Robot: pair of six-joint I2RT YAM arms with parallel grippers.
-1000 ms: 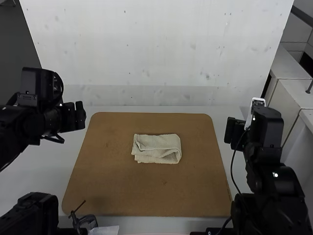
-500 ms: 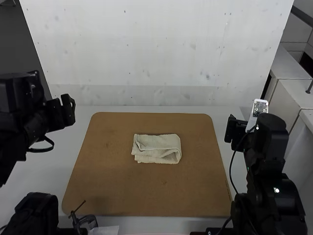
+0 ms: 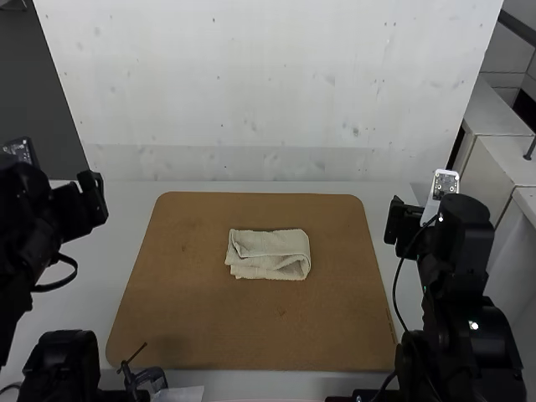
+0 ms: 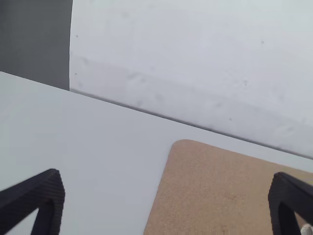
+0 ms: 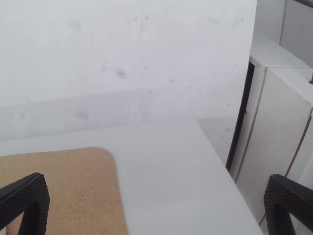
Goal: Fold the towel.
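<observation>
In the high view the cream towel (image 3: 268, 255) lies folded into a small, roughly rectangular bundle near the middle of the brown board, its layers showing at the front right edge. My left gripper (image 3: 94, 198) is held beyond the board's left side, away from the towel. My right gripper (image 3: 397, 224) hangs past the board's right edge, also apart from the towel. In the left wrist view the left gripper (image 4: 166, 203) has its fingers wide apart with nothing between them. The right gripper (image 5: 156, 203) stands equally open and holds nothing in the right wrist view.
The brown board (image 3: 251, 335) covers the middle of the white table (image 3: 134, 251). A pale wall panel (image 3: 268, 92) rises behind the table. At the right are white cabinets (image 3: 494, 167). A small black clamp-like object (image 3: 144, 378) sits at the board's front left.
The left arm has drawn back to the left and slightly nearer, away from the board. The right arm shifted slightly at first, then held still. The towel has not moved.
</observation>
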